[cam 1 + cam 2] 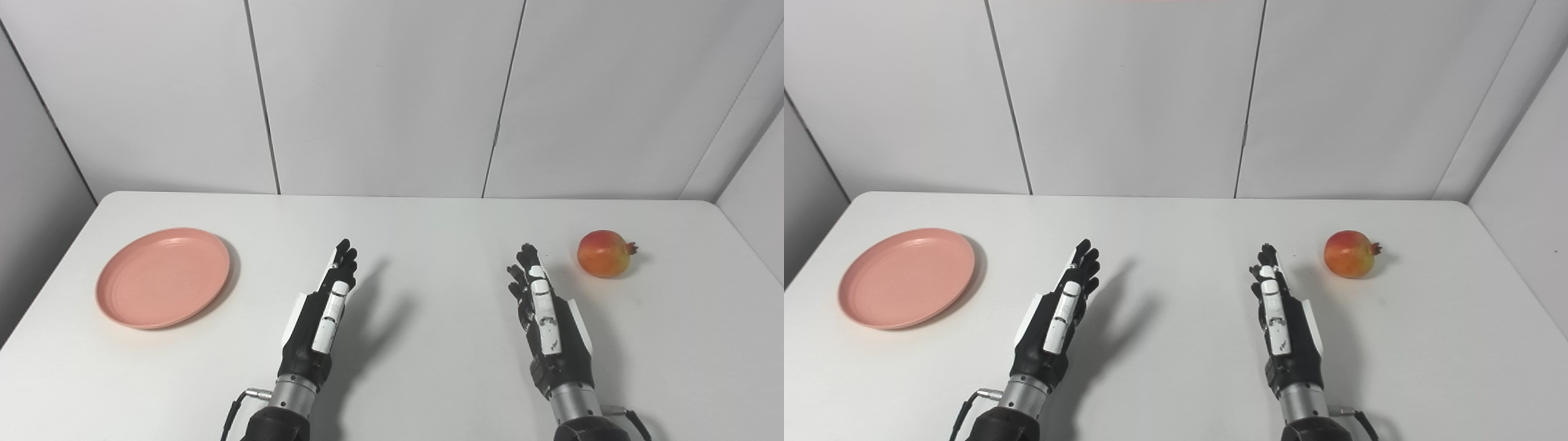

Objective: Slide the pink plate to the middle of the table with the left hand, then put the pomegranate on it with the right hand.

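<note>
Left eye view: one pink plate (162, 277), one pomegranate (604, 253).

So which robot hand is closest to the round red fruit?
The right hand. The red-and-yellow pomegranate sits just past its fingertips on the right, while the left hand is on the side of the flat pink plate.

Both views are taken from head height, angled down over the white table (392, 367) toward the back wall (1127, 92); near-identical coverage is shared. Right eye view is offset slightly rightward.
</note>
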